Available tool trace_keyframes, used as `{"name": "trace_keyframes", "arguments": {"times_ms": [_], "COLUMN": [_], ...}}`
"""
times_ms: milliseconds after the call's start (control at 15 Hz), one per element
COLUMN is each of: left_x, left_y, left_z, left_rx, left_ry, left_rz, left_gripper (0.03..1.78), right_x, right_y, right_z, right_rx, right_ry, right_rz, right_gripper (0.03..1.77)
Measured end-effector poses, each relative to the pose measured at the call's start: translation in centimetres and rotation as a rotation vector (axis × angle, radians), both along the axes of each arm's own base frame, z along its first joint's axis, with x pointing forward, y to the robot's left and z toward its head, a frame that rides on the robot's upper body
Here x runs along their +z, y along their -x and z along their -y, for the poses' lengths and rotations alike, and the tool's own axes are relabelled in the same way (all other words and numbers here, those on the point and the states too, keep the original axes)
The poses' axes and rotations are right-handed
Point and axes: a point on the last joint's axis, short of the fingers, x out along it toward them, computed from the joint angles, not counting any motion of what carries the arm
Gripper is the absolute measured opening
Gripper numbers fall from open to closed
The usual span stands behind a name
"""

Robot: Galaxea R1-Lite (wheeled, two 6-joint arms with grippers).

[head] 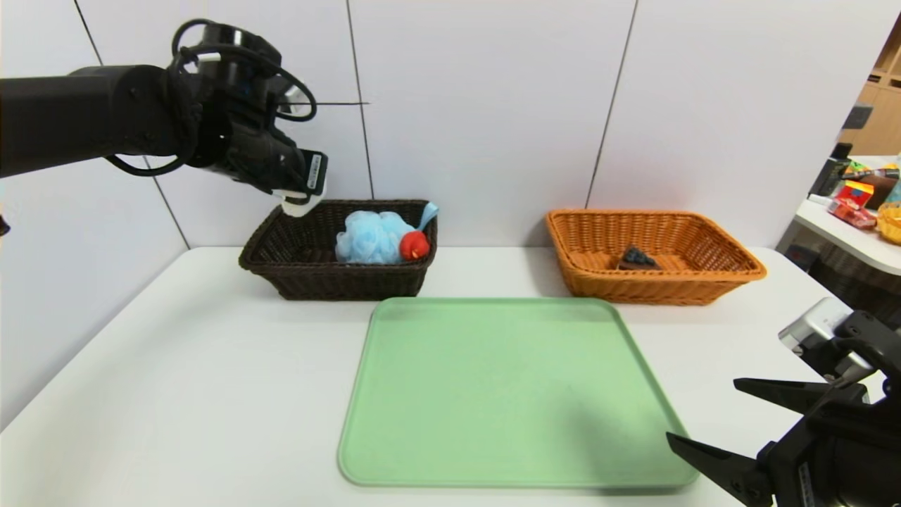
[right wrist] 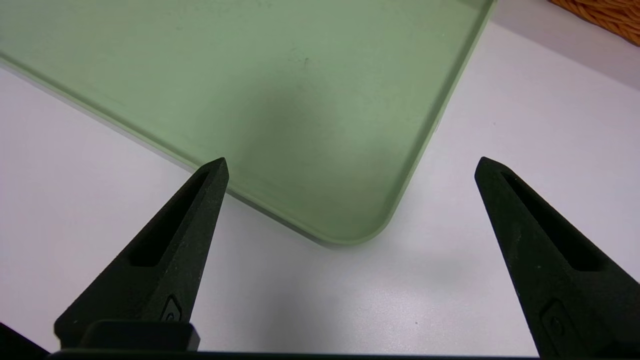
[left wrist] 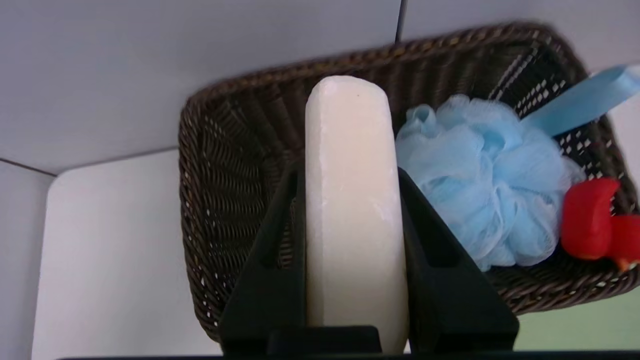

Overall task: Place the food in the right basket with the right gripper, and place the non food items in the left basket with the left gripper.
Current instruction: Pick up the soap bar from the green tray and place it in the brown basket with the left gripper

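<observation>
Head view: left gripper [head: 301, 201] clamped on soap [head: 298, 205], dark basket [head: 274, 264] just below for drop; right gripper [head: 732, 422] spread, parked.

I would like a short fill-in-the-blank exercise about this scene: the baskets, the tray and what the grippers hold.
1. The left gripper is shut on the white ____.
2. The cake slice lies in the ____ basket.
3. The blue bath puff and the red duck lie in the ____ basket.
4. The right gripper hangs over a corner of the ____ tray.

Missing words: soap bar; orange; dark brown; green
</observation>
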Motion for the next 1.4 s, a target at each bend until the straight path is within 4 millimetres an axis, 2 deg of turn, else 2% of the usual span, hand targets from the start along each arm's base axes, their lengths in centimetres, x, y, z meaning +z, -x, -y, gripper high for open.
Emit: {"name": "trace_keyframes", "arguments": {"times_ms": [333,867,1200,1400], "left_x": [-3.2,-7.1,-9.3,-9.8], "left_y": [-2.2,-4.9,-5.5,-5.6], "left_z": [0.4,-0.6,-0.6,-0.5], "left_rx": [0.006,0.049,0.051,0.05], "left_ry": [-0.016,-0.025,-0.026,-0.025], "left_rz": [-0.089,-0.148,-0.155,-0.155], "left_gripper": [0.52,0.52,0.52,0.52], "right_x": [0.0,-0.3,-0.5,-0.5], "right_y": [0.0,0.0,0.0,0.0], "right_z": [0.0,0.0,0.0,0.0], "right_rx": [0.0,0.0,0.001,0.001], "right_ry": [0.001,0.007,0.012,0.014], "right_rz": [-0.002,-0.01,-0.019,-0.02], "right_gripper": [1.7,1.7,1.7,1.7]}}
